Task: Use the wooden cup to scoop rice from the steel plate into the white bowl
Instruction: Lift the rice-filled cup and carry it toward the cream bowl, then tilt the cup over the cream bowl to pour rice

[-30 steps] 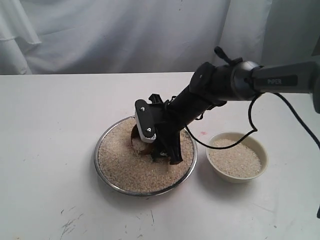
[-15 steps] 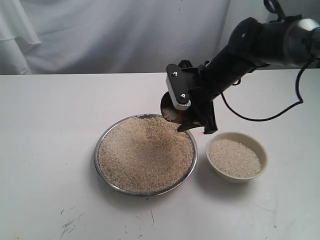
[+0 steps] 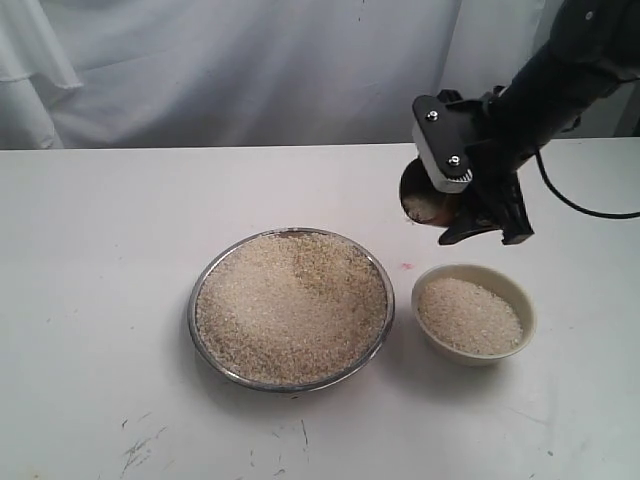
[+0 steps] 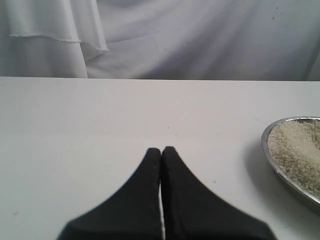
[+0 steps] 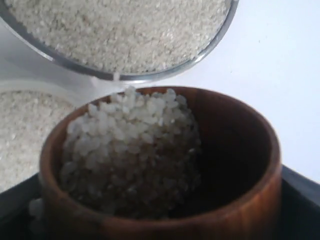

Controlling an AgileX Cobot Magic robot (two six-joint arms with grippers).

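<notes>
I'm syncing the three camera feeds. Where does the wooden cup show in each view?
Exterior: wooden cup at upper right, aloft, above-left of the white bowl.
Left wrist: not in it.
Right wrist: wooden cup close up, filling the foreground, rice inside, steel plate beyond.
Shared landmark: the steel plate, in all three.

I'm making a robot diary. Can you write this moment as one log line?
right hand: holds wooden cup with rice, aloft near white bowl | left hand: shut, empty | steel plate: holds rice
</notes>
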